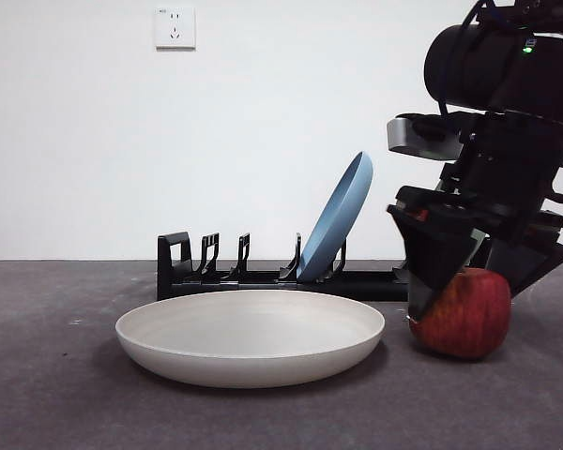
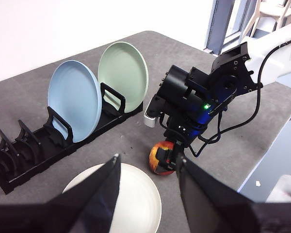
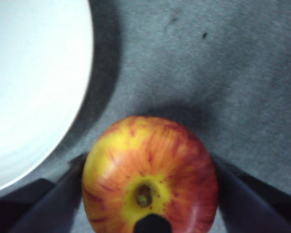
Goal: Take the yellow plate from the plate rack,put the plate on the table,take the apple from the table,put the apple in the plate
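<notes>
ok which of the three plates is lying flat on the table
The yellow plate, the cream one lying flat on the table beside the apple. The blue plate and green plate stand upright in the rack.

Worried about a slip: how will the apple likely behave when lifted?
The apple looks firm and rounded, so it probably holds shape but could roll if released on the table. Its smooth skin may slide; the right tool straddles its widest part, which should help.

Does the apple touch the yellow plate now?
Apart. The right wrist view shows bare table between the apple and the yellow plate.
</notes>
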Robot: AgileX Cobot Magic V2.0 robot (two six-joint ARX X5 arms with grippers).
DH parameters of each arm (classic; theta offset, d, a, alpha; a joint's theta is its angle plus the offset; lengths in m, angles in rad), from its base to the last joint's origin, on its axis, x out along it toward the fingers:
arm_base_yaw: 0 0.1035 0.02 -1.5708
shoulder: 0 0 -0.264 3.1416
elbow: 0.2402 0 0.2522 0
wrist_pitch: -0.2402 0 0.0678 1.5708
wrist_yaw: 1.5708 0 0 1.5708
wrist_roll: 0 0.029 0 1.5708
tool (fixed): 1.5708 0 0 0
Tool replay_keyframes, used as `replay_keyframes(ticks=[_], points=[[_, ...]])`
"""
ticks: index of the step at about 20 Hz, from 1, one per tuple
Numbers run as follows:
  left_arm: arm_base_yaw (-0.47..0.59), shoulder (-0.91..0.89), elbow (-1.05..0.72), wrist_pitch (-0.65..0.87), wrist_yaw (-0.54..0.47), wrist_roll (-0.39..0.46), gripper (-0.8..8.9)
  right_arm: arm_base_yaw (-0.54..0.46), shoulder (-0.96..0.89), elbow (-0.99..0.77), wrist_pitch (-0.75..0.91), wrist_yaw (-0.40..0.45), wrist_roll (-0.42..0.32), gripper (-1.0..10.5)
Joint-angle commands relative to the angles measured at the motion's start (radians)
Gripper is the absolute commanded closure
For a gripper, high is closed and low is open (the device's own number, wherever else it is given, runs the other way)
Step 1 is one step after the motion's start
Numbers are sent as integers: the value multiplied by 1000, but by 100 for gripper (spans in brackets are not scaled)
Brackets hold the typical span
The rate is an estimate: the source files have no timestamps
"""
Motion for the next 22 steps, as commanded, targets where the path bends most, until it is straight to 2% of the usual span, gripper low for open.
replay_keyframes(ticks=[1,3,8,11,14,17,22], points=[[-2,-2,-3,6,-2,-7,621,1,10,2,-2,-13,19,877],[-2,-2,-3,5,-2,-7,621,1,10,2,-2,-13,19,962],[-2,-2,-3,0,-2,-6,621,1,-16,3,-6,-5,32,962],[-2,-2,-3,-16,-2,-6,621,6,-124,7,7,-6,67,962],[-2,-2,-3,-18,-2,-6,621,26,-198,34,3,-10,71,962],[-2,-2,-3,-34,-2,-6,621,79,-209,57,11,-9,78,962],[-2,-2,-3,-42,-1,-6,621,199,-138,60,141,-5,129,963]])
